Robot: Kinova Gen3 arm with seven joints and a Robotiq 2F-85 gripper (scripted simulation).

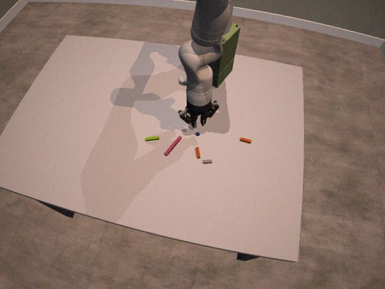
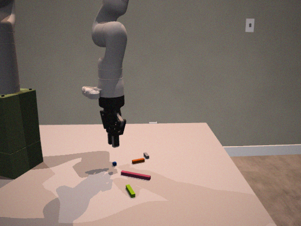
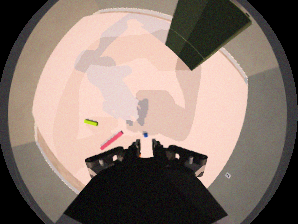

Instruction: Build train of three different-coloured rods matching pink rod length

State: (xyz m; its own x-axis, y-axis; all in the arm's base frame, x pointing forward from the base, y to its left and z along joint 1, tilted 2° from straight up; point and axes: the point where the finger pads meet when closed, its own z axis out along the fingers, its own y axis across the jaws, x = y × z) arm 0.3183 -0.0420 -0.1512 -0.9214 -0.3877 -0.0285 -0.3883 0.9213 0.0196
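Note:
My gripper (image 1: 198,124) (image 2: 113,144) (image 3: 146,143) hangs above the table, empty, its fingers partly open with a narrow gap. The small blue rod (image 1: 197,133) (image 2: 114,163) (image 3: 145,134) lies on the table below it. The pink rod (image 1: 172,146) (image 2: 135,175) (image 3: 111,140) lies slanted; the lime rod (image 1: 152,139) (image 2: 130,191) (image 3: 91,122) lies apart beyond it. One orange rod (image 1: 197,152) (image 2: 138,160) lies near the grey rod (image 1: 207,161) (image 2: 146,155), at an angle to it, not touching. Another orange rod (image 1: 246,140) lies far right, hidden in the exterior view.
The pale table (image 1: 224,199) (image 2: 195,160) (image 3: 225,110) carries the rods, spread apart around its middle. The green pedestal (image 1: 227,54) (image 2: 20,133) (image 3: 205,35) stands behind the arm. Arm shadows fall across the blue, pink and lime rods' area.

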